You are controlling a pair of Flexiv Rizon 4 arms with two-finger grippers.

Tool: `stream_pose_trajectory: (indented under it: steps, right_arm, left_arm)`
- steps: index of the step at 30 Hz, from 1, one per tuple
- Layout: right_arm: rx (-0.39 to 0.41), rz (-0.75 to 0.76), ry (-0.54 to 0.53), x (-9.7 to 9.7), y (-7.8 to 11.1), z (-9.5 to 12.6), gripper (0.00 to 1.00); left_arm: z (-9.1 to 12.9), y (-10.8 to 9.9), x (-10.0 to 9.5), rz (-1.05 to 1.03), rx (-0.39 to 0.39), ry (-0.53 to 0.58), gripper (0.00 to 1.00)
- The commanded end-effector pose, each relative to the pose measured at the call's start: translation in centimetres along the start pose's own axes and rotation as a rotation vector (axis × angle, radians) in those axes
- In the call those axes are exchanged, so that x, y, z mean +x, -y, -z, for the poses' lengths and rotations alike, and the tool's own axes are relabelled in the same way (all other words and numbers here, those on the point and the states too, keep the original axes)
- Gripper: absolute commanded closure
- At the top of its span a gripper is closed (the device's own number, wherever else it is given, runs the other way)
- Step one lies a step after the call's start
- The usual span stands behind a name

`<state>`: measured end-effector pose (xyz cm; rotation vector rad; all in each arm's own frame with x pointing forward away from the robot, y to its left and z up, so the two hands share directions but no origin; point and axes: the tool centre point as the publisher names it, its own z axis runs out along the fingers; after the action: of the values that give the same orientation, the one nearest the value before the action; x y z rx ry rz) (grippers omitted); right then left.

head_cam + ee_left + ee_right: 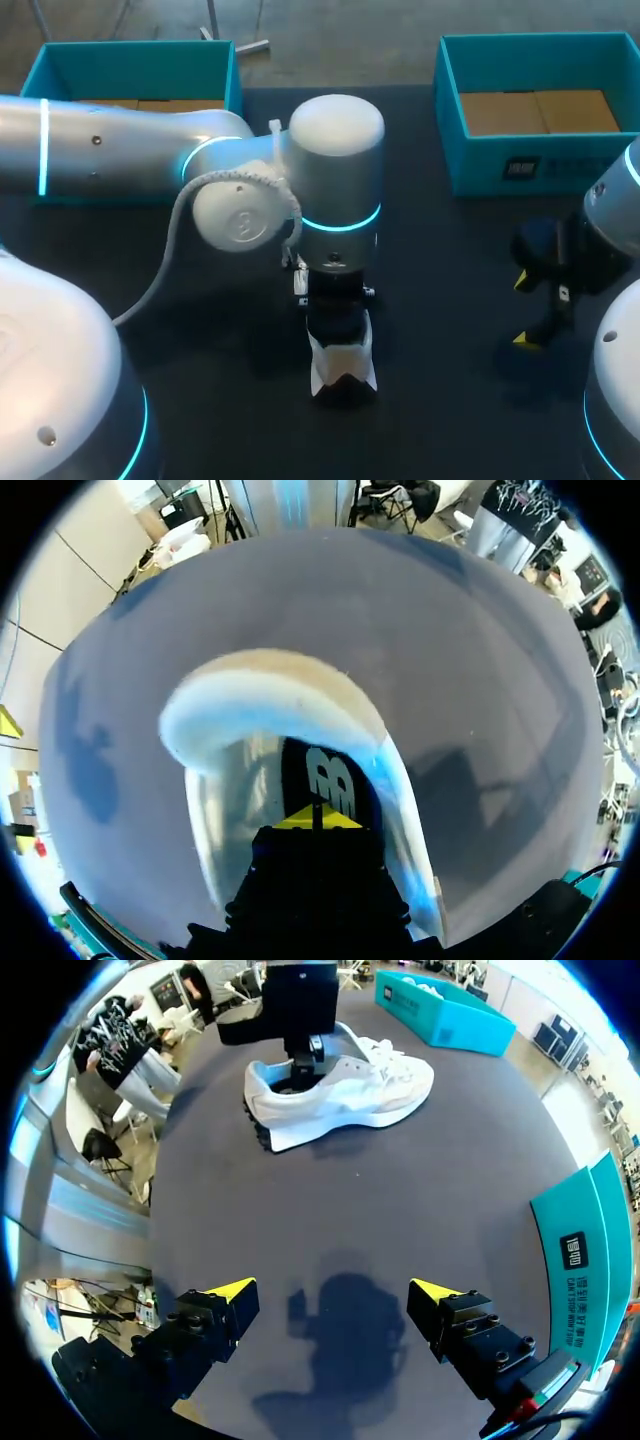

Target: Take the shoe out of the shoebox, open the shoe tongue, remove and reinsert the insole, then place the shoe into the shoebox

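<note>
A white shoe lies on the black table near its middle front. In the right wrist view the shoe stands upright, well ahead of my right gripper. My left gripper points straight down into the shoe's opening by the heel. In its own wrist view the left gripper is shut, its yellow tips together inside the pale heel collar, just above the dark insole. I cannot tell whether it pinches the insole. My right gripper hangs open and empty above the table at the right.
An open teal shoebox stands at the back right, close to my right arm; its wall shows beside the right gripper. A second teal box stands at the back left, behind my left arm.
</note>
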<state>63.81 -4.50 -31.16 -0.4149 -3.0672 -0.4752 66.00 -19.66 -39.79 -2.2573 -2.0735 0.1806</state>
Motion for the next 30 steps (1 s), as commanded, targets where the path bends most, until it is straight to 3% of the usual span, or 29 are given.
stream_pose_trajectory:
  steps: [1, 8, 17, 25, 30]
  right_arm:
    - [-0.002, 0.001, 0.003, 0.1, 0.1, -0.1, 0.0]
    - [-0.002, 0.001, 0.003, 0.1, 0.1, -0.1, 0.0]
    - [-0.002, 0.001, 0.003, 0.1, 0.1, -0.1, 0.0]
    - [-0.002, 0.001, 0.003, 0.1, 0.1, -0.1, 0.0]
    - [-0.002, 0.001, 0.003, 0.1, 0.1, -0.1, 0.0]
  left_arm:
    - [1.8, 0.9, 0.5, -0.014, -0.022, 0.033, 1.0]
    - [2.2, 1.9, -0.3, -0.066, 0.017, 0.038, 1.0]
    - [-1.7, 2.4, -0.5, -0.105, 0.119, -0.073, 1.0]
    - [-2.9, 2.0, -0.2, -0.062, 0.07, -0.068, 1.0]
    - [-1.5, 1.9, 0.0, -0.058, 0.046, -0.058, 1.0]
